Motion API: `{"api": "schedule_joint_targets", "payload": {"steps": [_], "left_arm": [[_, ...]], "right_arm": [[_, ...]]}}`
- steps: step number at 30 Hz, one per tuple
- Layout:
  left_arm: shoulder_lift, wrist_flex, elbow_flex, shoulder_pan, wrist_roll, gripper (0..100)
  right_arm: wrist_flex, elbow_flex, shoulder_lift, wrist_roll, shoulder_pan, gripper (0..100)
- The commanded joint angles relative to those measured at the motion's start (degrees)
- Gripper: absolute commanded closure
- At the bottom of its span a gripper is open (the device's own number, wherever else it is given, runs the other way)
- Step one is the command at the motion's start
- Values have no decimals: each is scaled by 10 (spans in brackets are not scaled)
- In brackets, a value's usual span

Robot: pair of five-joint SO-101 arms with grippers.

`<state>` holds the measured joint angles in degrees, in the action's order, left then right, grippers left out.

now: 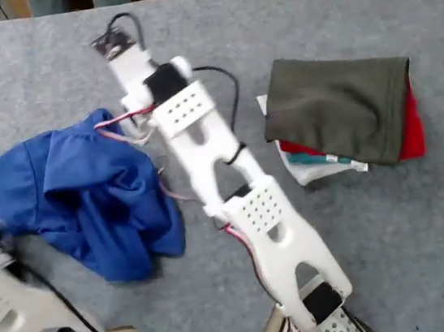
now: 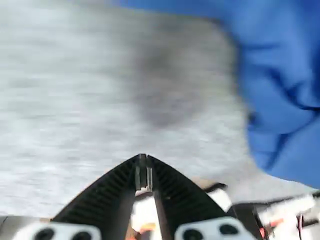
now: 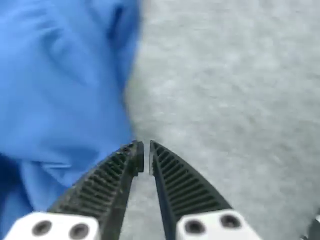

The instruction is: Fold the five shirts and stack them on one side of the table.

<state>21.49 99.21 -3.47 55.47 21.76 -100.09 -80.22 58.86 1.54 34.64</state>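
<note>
Looking down on a grey felt table (image 1: 378, 235) and finding a blue shirt (image 1: 78, 193) lying crumpled and unfolded on its left part. Noting, well apart on the right part, a stack of folded shirts (image 1: 328, 131): keeping an olive shirt (image 1: 344, 101) on top, showing a red shirt (image 1: 411, 131) under it along the right edge, and letting white and teal cloth (image 1: 320, 165) peek out at the near left corner. Tracing the right arm (image 1: 231, 173) stretching from the near edge toward the far left and passing just beside the blue shirt's right edge. Catching the left arm (image 1: 13, 316) standing at the near left corner, by the shirt's left edge. Seeing, from the right wrist, the right gripper (image 3: 144, 152) hanging over bare table with jaws drawn together but for a thin slit, gripping nothing, just beside the blue cloth. Seeing, from the left wrist, the left gripper (image 2: 142, 167) hovering over bare table with jaws pressed together, holding nothing, with the blue shirt lying off to one side.
</note>
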Motion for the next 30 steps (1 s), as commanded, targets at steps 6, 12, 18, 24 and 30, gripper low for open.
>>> {"api": "schedule_joint_targets", "payload": {"steps": [6,12,18,24,30], "left_arm": [[-5,17,153,131,33,970],[-4,17,145,135,-34,933],[-4,17,67,105,-59,791],[-4,16,-24,7,-60,791],[-4,15,-84,-143,-98,786]], "right_arm": [[98,-21,7,-64,83,771],[106,-21,83,-78,125,665],[79,-41,118,-74,64,945],[-12,-92,118,-70,-36,985],[-12,-83,99,-88,-150,984]]}}
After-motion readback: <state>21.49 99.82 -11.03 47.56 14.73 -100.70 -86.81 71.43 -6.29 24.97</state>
